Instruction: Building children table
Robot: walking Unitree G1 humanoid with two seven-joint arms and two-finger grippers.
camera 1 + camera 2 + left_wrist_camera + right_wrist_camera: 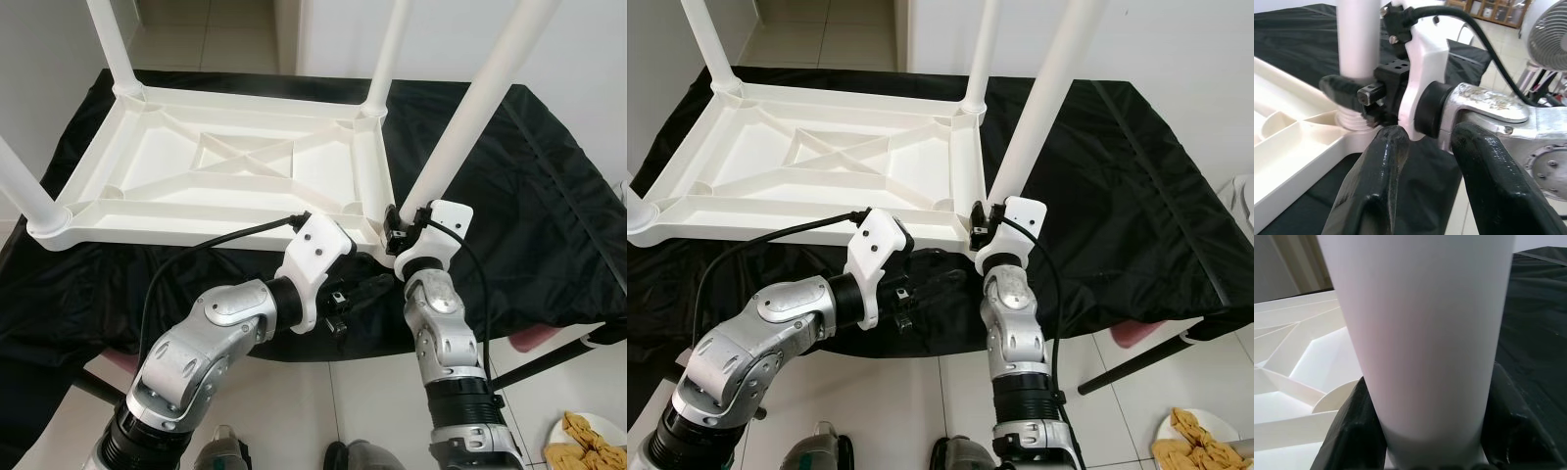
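A white plastic children's table (245,162) lies upside down on a black cloth (549,215). Three of its legs stand up at the other corners. The near-right leg (470,108) leans up and to the right from its corner socket. My right gripper (397,230) is shut on that leg's base; the right wrist view has the leg (1420,333) between both black fingers (1356,431). My left gripper (358,294) hovers just below the table's near edge, open and holding nothing. In the left wrist view its fingers (1376,186) point at the right wrist and the leg (1357,34).
The cloth-covered surface ends close in front of me, with tiled floor below. A plate of yellow pieces (578,436) sits on the floor at the lower right, beside a pink object (534,338). A fan (1547,34) stands to the right.
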